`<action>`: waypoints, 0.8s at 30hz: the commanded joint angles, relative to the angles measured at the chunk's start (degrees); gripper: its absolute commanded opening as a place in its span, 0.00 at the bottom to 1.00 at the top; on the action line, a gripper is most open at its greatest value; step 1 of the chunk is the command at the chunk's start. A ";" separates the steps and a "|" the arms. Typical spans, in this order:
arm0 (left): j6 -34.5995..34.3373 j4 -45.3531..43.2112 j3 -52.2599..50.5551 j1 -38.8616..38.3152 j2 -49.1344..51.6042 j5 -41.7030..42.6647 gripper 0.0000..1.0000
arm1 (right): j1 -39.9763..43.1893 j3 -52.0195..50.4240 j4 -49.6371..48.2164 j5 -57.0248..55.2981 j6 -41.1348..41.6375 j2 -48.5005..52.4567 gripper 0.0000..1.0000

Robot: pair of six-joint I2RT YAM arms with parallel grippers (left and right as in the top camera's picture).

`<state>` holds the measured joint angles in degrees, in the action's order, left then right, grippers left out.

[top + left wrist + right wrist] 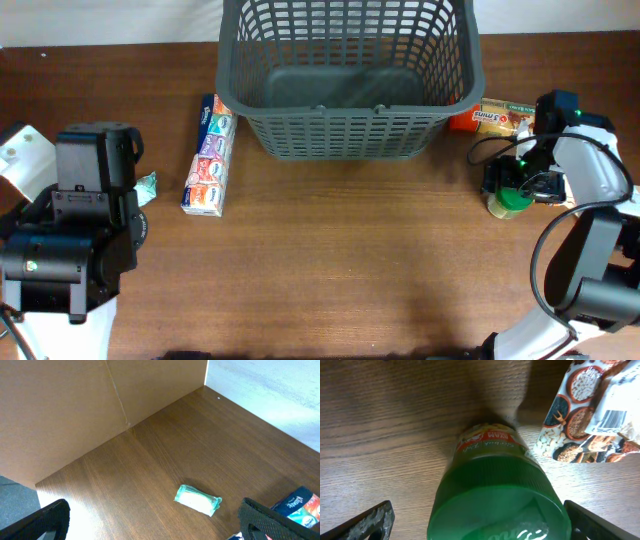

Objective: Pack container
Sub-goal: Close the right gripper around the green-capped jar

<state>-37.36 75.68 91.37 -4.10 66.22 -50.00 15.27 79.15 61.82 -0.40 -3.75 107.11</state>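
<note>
On a brown wooden table, toward the left: a long pack printed in blue, purple and red, flat, its length running front to back. Near its left side but apart from it, a small green-and-white packet, also flat. Far right, an orange packet printed with bowls of beans and grains, barcode facing up. Just beside it, upright, a jar with green lid and red-and-white label. Past the table's left end, a plain cardboard panel.

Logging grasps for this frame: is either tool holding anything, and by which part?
Nothing is held. The right tool is open astride the green-lidded jar, not closed on it; the left tool is open and empty.
</note>
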 commanded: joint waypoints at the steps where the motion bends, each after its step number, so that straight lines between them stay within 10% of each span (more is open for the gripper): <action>1: -0.76 0.04 0.72 0.31 0.20 -1.25 0.99 | -0.24 -0.50 -0.13 -0.52 -0.52 0.42 0.99; 24: -0.76 0.04 0.72 0.31 0.20 -1.25 0.99 | -0.13 -0.52 0.79 -1.79 -0.50 0.42 0.99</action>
<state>-37.36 75.68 91.37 -4.08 66.22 -50.00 15.27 79.09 62.72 -1.30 -4.29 107.11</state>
